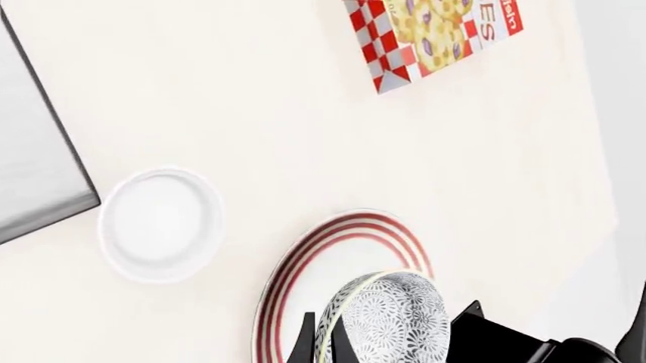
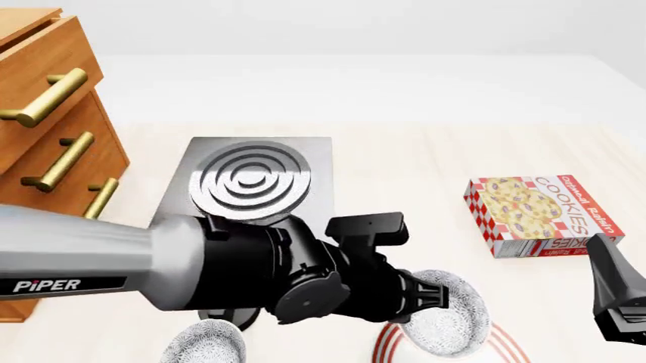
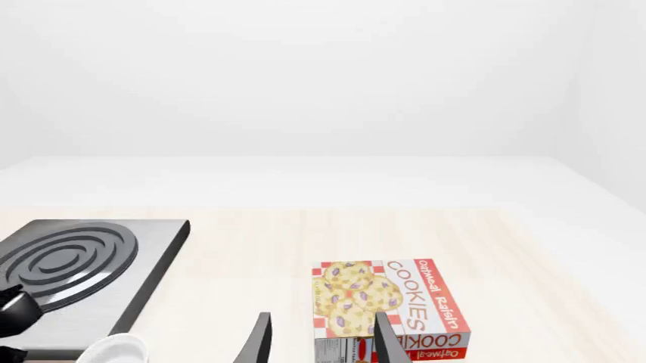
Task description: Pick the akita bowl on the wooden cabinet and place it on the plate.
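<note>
My left gripper (image 1: 321, 334) is shut on the rim of the akita bowl (image 1: 395, 318), white with a dark lacy pattern. The bowl hangs tilted over the plate (image 1: 302, 272), which is white with red rings. In the front view the bowl (image 2: 449, 321) sits just past the left arm's wrist, above the plate (image 2: 386, 346); whether they touch I cannot tell. The wooden cabinet (image 2: 51, 128) stands at the far left with nothing showing on top. My right gripper (image 3: 323, 342) is open and holds nothing, low at the right (image 2: 616, 299).
A second patterned bowl (image 2: 207, 344) lies at the front left. A grey stove (image 2: 253, 181) stands beside the cabinet. A white ramekin (image 1: 162, 223) sits between stove and plate. A cookies box (image 2: 535, 215) lies at the right.
</note>
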`<state>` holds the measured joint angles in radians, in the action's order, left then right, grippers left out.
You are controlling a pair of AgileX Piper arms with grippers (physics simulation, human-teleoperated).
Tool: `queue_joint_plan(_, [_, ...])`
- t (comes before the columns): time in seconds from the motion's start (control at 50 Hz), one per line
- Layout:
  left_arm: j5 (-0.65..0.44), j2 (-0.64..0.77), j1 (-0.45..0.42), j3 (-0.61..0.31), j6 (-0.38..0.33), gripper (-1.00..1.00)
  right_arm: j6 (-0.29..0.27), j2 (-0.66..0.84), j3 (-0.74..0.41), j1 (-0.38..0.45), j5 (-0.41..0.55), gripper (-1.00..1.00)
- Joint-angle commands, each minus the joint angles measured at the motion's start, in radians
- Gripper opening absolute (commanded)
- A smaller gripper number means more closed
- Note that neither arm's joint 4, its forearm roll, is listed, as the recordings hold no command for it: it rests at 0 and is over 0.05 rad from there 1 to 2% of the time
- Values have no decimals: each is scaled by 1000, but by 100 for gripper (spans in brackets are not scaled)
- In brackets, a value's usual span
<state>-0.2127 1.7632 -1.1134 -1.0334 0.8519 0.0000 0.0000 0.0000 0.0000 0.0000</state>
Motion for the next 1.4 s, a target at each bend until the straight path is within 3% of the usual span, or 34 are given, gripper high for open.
queue_joint_plan(0.02, [23,26,-4,-2,5,-100,0,0,0,0,0,100])
queue_joint_plan(0.98, [64,129,-51,-41,51,-100,0,0,0,0,0,100])
queue_joint_plan(1.4, [97,117,-50,1,50,-100,0,0,0,0,0,100])
